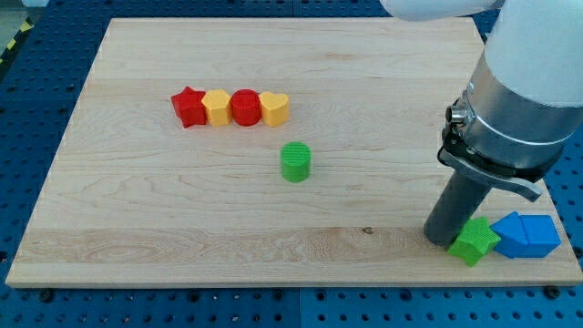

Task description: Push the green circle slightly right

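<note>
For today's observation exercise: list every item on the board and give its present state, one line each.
green circle: upright, alone mid-board, untouched
red star: left end of touching row
yellow block: second in row
red circle: third in row
yellow heart: right end of row
green block: against blue blocks
my tip: beside green block

Bright, even light falls from overhead on the pale wooden board (182, 200); blocks throw only short, soft shadows. The picture is sharp throughout, without glare, though the white arm housing (437, 7) above the board looks washed out.
</note>
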Tool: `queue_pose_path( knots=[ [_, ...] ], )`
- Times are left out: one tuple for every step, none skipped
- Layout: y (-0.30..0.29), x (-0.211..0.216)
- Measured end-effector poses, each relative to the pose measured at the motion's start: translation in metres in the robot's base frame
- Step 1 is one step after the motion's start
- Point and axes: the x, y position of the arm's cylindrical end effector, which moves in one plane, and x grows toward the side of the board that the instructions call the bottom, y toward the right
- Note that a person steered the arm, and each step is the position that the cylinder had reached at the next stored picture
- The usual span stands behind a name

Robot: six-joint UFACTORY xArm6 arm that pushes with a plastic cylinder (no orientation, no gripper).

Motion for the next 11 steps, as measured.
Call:
queue_pose_path(
  knots=[
    [0.004, 0.0],
    [0.005, -0.01],
    [-0.018, -0.034],
    [-0.063, -0.043],
    [-0.122, -0.043],
    [-0.173, -0.05],
    [-0.197, -0.075],
    [-0.197, -0.1],
    [-0.178, -0.099],
    [-0.139, -0.095],
    [-0.101, -0.094]
  ],
)
